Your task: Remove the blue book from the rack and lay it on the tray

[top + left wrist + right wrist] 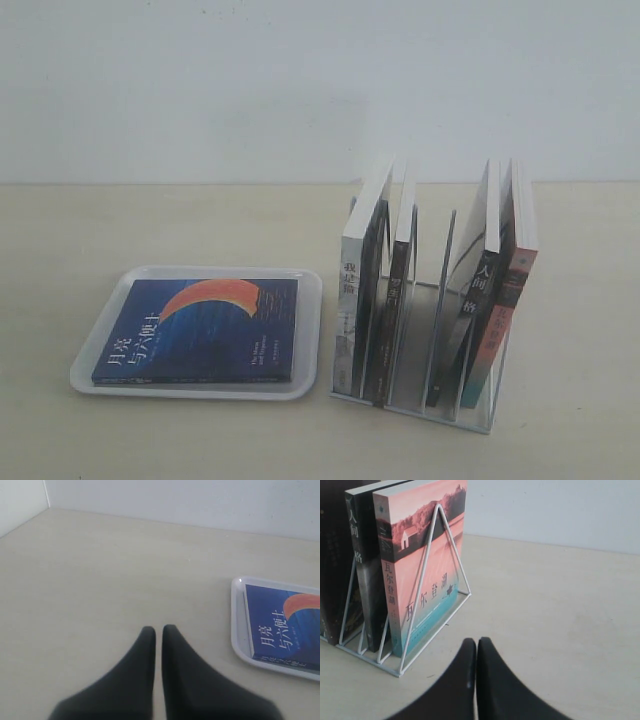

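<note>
Currently the dark blue paperback w/ orange-red crescent [200, 330] lies flat, cover up, in the flat white tray w/ low rim [96, 385], a thin margin of bare tray on every side. The tray's right rim sits just beside the small white wire rack [420, 405]; can't tell if they touch. Pale worktop [150, 220] is open left of the tray, behind both, and right of the rack. The rack's middle slot is free, w/ a pale-spined book [350, 295] and a dark book [396, 300] at its left end, and a black-spined book [480, 290] and a red-spined book [505, 320] at its right. Left fingers [142, 655] are pressed together, grasping nothing, over bare worktop w/ the tray off to one side. Right fingers [490, 670] are likewise clenched and empty, near the rack's triangular end wire. Left wrist view cuts off most of the tray and paperback; right wrist view crops the rack's far books. Smaller cover and spine print is too small to read.
</note>
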You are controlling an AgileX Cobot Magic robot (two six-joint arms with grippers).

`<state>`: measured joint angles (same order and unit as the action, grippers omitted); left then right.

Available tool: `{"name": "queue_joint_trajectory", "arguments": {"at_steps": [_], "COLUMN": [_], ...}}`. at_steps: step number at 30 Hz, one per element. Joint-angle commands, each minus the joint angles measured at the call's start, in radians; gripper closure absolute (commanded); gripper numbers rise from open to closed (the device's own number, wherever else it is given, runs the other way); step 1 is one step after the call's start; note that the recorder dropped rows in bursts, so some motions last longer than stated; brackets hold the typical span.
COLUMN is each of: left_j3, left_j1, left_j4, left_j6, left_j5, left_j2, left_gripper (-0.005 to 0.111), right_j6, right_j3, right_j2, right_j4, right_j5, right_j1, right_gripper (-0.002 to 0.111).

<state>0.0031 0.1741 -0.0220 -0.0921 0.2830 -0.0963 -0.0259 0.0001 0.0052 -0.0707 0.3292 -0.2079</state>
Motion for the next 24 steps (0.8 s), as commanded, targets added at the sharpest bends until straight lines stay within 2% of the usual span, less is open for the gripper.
{"name": "queue_joint_trajectory", "arguments": {"at_steps": [1, 5, 15, 24], "left_j3": [-0.003, -0.003, -0.003, -0.003], "left_j1": [-0.008, -0.01, -0.141, -0.149], "left_j4": [0.003, 0.003, 0.003, 0.003], "left_j6": [-0.005, -0.005, -0.005, -0.005], "left_j5": [-0.002, -0.003, -0.003, -0.003], "left_j2": [0.004, 0.004, 0.004, 0.004], "left_gripper": [0.103, 0.103, 0.103, 0.103], "right_j6": [0.003, 0.003, 0.003, 0.003], "right_j3": [0.0, 0.0, 0.0, 0.0], "right_j2": [-0.005, -0.005, -0.005, -0.005], "right_j4": [-0.008, -0.008, -0.008, -0.008], "right_j5": [-0.008, -0.008, -0.008, -0.008], "right_j1": [-0.001, -0.001, -0.001, -0.001], "right_gripper": [0.108, 0.108, 0.108, 0.108]}}
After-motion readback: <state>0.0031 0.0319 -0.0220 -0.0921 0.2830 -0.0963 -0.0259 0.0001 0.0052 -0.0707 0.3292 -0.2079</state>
